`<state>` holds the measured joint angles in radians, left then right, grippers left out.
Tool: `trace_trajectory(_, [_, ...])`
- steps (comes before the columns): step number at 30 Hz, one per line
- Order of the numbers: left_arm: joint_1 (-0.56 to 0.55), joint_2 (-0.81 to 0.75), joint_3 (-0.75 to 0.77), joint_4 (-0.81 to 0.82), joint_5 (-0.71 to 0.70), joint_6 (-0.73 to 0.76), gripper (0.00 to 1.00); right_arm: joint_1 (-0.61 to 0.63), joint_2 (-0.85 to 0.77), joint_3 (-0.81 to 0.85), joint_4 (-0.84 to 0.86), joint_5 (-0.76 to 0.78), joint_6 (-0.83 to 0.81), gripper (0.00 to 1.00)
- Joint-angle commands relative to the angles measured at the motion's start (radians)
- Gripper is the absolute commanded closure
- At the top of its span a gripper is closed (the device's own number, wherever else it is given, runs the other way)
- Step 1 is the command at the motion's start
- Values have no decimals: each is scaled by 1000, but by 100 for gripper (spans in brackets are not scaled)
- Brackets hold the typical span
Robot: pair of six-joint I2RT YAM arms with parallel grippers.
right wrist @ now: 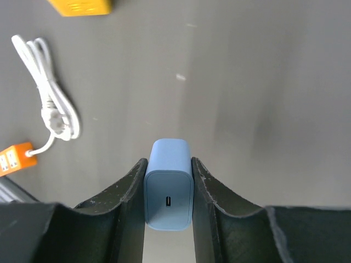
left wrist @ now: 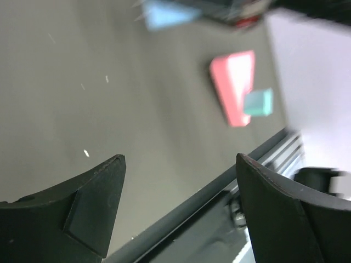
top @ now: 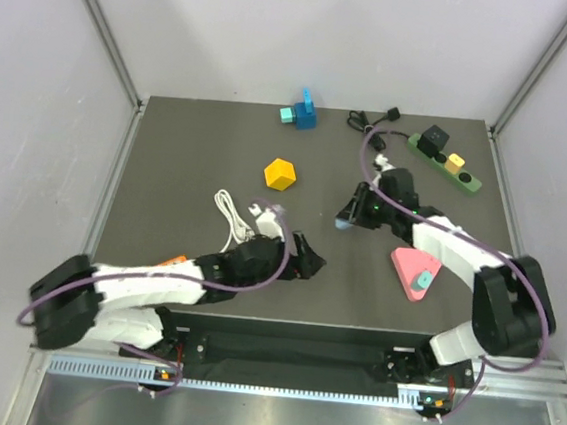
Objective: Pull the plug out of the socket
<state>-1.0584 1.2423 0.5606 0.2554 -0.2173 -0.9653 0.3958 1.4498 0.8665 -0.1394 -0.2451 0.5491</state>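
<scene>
Two dark fingers (right wrist: pixel 127 203) of my right gripper (right wrist: pixel 168 164) clamp the flanks of a light-blue plug (right wrist: pixel 168 194), whose small slot faces the wrist camera. My left gripper (left wrist: pixel 180 159) has its jaws spread wide with nothing between them.

From above, I see the right arm reaching forward with its elbow out to the right and its wrist turned inward, so the plug sits near mid-table. The left arm lies low, stretched rightward along the near part of the table (top: pixel 189 153).

The socket (top: pixel 447 165), a green strip, lies diagonally at the far right, well apart from the right jaws and beyond them. It carries one black cube, one yellow piece and one small black piece. Its black cable (top: pixel 367 122) coils off its far-left end.

I count one yellow block (top: pixel 280 174), one blue block cluster (top: pixel 301 112), one white cord (top: pixel 231 218), and one pink triangle (top: pixel 409 263) bearing one teal piece (top: pixel 421 280).
</scene>
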Motion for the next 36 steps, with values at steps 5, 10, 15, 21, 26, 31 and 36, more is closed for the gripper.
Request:
trace_trajectory(5, [34,-447,-41,-439,-211,56,15,141,260,198,288,-77,110,95])
trace_trajectory(10, [41,-673,-34,-606,-270,42,16,196,409,290,348,-117,173,94])
trace_trajectory(15, [40,-777,-37,-686,-306,28,16,271,515,382,363,-100,186,92])
trace_trajectory(21, [41,-781,-22,-705,-303,17,17,293,572,396,438,-30,233,88])
trace_trajectory(26, [40,-773,-15,-679,-291,22,17,302,636,431,425,-3,245,79])
trace_trajectory(31, [41,-758,-18,-673,-271,13,17,304,643,448,371,20,210,54])
trace_trajectory(36, [40,-742,-42,-624,-251,4,18,305,633,526,223,59,155,23])
